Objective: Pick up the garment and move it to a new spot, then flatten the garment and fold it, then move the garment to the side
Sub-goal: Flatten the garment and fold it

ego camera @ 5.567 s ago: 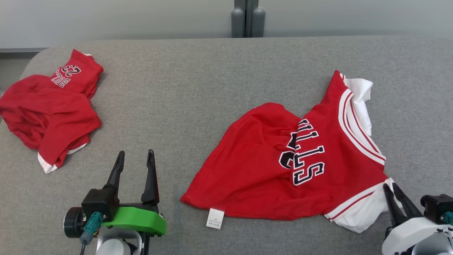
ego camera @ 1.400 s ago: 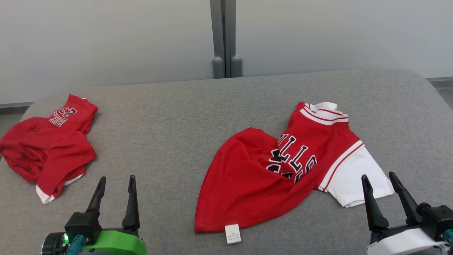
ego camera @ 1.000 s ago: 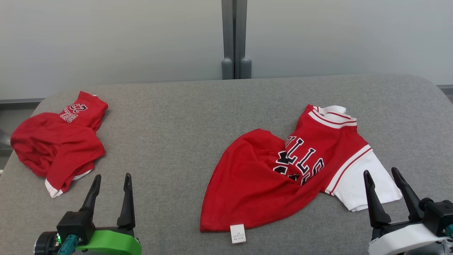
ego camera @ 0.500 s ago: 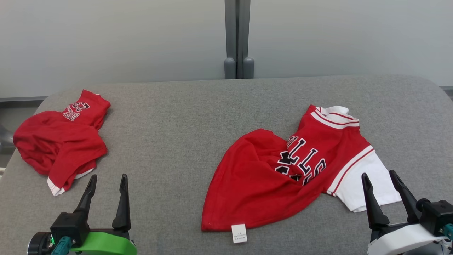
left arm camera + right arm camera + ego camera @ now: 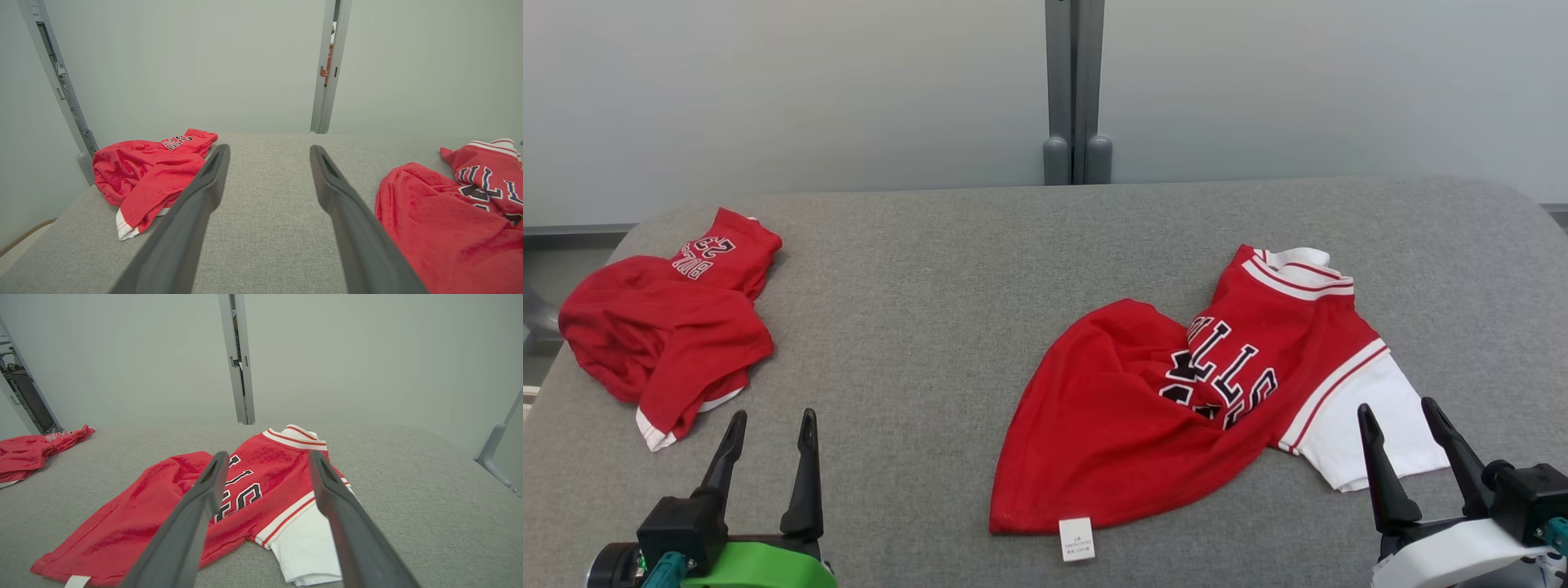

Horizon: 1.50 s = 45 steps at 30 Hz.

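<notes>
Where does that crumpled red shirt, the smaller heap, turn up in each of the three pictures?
Head view: the crumpled red shirt lies at the left, midway up.
Left wrist view: shirt left of centre.
Right wrist view: shirt at the left edge.
Shared landmark: the grey vertical post behind.

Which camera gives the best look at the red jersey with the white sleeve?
The head view: nearly the whole jersey lies in sight. The right wrist view has it partly behind the right gripper. The left wrist view cuts it off at the frame's edge.
</notes>
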Tool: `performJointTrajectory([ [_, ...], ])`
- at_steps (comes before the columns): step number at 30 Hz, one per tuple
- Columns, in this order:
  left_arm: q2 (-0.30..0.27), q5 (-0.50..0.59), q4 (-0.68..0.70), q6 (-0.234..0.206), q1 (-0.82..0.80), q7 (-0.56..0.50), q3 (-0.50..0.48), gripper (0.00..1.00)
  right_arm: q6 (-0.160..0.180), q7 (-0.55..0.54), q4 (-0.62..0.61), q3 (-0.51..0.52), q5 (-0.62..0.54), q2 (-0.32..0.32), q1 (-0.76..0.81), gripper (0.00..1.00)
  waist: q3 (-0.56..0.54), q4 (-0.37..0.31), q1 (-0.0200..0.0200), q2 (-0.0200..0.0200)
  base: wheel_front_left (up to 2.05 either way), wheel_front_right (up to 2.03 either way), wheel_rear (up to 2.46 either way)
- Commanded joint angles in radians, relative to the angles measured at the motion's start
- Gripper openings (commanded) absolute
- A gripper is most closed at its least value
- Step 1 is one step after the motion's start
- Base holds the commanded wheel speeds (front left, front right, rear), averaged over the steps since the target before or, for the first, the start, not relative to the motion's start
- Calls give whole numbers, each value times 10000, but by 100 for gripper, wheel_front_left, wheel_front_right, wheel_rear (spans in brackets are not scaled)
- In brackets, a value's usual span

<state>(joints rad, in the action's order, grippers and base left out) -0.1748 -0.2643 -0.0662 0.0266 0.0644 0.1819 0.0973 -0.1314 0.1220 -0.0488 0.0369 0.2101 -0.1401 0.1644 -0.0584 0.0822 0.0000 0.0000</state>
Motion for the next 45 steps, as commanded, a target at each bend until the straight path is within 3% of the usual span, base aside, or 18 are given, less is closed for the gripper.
performJointTrajectory([
  [1, -81, -150, -20, -18, 135, 49, -7, 100, 15, -38, 37, -12, -53, -43, 138, 100, -7, 1, 0, 0, 0, 0, 0],
  [8, 46, -168, -203, -79, 70, 104, 117, 100, 15, -51, 257, 52, -120, -121, -120, 100, 31, -42, 0, 0, 0, 0, 0],
  [13, 255, -46, -713, 163, -400, 46, 614, 100, 15, -121, 1011, 145, -249, -392, -783, 100, 239, -117, 0, 0, 0, 0, 0],
  [26, 886, 321, -3501, 809, -1890, 278, 2604, 100, 16, 215, 4955, 335, -555, -1417, -3183, 100, 1351, -209, 0, 0, 0, 0, 0],
  [36, 1091, 428, -5173, 967, -2416, 458, 3831, 100, 16, 832, 8014, 490, -582, -1760, -4668, 100, 2005, -229, 0, 0, 0, 0, 0],
  [43, 1177, 54, -5758, 1013, -2558, 558, 4434, 100, 16, 1021, 9632, 574, -528, -1640, -5022, 100, 2133, -185, 0, 0, 0, 0, 0],
  [44, 1191, -49, -5799, 1021, -2618, 584, 4486, 89, 15, 1032, 9855, 539, -452, -1580, -5045, 100, 2147, -193, 0, 0, 0, 0, 0],
  [45, 1203, -128, -5833, 1026, -2661, 612, 4533, 62, 15, 1032, 10034, 494, -379, -1510, -5075, 100, 2152, -200, 0, 0, 0, 0, 0],
])
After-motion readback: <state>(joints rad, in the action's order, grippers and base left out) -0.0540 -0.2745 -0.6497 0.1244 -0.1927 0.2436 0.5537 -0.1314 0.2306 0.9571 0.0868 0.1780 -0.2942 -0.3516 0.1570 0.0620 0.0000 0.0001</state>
